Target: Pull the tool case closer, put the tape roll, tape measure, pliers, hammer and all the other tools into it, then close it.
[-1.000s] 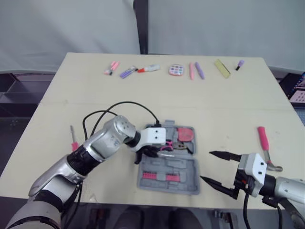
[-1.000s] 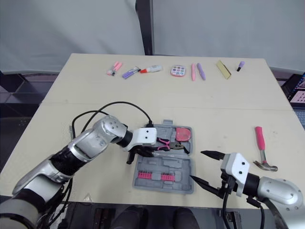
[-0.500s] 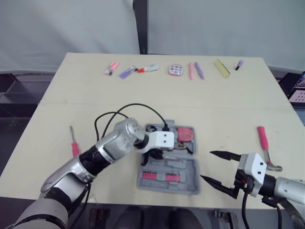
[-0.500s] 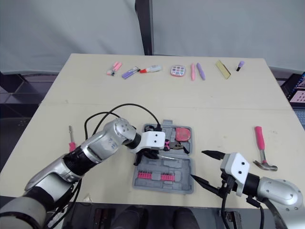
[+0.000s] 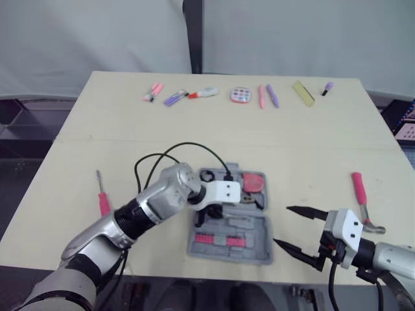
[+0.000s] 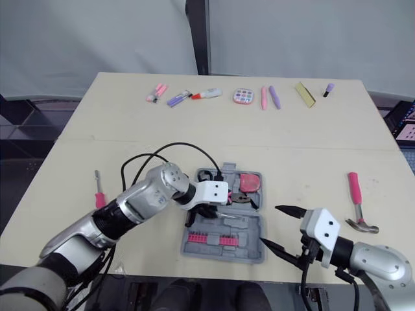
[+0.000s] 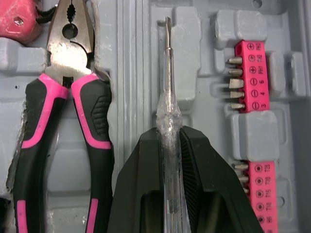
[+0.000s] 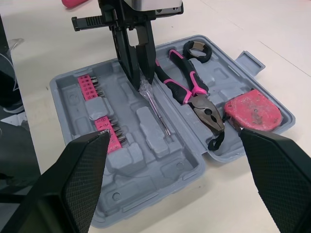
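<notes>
The left gripper (image 7: pixel 167 133) is clamping its fingers on the clear screwdriver (image 7: pixel 166 82), holding it over the open tool case (image 8: pixel 160 189) at the table's near middle, between the pliers (image 7: pixel 68 97) and the pink bit strip (image 7: pixel 252 73); it should be lowering the shaft level into the moulded groove, releasing only once seated; the right gripper (image 6: pixel 268 225) is hovering just right of the case, fingers wide apart; the hammer (image 6: pixel 355 197) is lying further right.

The left hand (image 7: pixel 168 136), gripping the clear screwdriver (image 7: pixel 167 73), has shifted rightward over the tool case (image 5: pixel 259 249).
</notes>
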Controlling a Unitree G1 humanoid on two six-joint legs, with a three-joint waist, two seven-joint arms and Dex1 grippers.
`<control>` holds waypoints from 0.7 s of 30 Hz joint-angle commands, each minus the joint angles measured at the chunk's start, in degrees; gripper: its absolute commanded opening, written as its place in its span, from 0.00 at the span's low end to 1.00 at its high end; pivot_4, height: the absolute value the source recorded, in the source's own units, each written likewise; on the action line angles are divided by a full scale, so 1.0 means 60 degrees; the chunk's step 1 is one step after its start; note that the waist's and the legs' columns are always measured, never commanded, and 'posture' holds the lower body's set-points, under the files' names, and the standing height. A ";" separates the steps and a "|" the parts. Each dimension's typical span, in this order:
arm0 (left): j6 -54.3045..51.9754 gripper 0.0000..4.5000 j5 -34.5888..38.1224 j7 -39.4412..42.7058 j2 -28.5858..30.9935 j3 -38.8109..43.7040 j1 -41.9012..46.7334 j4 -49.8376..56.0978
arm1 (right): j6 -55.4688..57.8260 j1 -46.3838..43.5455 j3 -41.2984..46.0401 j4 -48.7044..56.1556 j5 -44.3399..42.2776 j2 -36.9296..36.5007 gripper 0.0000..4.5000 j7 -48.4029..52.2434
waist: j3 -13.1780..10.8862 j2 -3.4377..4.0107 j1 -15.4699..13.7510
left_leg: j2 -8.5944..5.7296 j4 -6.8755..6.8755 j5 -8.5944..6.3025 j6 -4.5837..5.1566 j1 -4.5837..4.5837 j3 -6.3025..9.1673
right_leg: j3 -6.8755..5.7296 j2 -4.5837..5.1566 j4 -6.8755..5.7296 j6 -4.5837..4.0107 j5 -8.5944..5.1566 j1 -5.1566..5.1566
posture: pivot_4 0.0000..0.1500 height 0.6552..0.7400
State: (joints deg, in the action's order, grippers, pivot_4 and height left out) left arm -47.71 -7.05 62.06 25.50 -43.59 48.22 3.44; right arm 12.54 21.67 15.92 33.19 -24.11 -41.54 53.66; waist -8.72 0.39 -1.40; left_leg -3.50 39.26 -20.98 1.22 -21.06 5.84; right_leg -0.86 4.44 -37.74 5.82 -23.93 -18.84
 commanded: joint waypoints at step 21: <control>-0.0598 0.44 0.0130 0.0064 -0.0243 0.0040 0.0158 0.0202 | -0.0078 0.0248 0.0103 0.0341 -0.0143 0.0066 1.00 -0.0250 | 0.0000 0.0000 -0.0007 | -0.0001 0.0001 0.0000 0.0000 0.0000 0.0000 | 0.0000 0.0001 -0.0003 0.0000 0.0000 0.0000 | 1.00 0.69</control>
State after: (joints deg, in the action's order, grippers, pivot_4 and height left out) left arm -50.74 -6.65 62.30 24.26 -43.90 48.22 2.59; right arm 12.56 23.03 15.93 33.39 -24.12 -41.54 52.71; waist -8.72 0.39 -1.45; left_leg -3.51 39.28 -20.98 1.23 -21.07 5.84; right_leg -0.85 4.45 -37.76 5.82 -23.93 -18.84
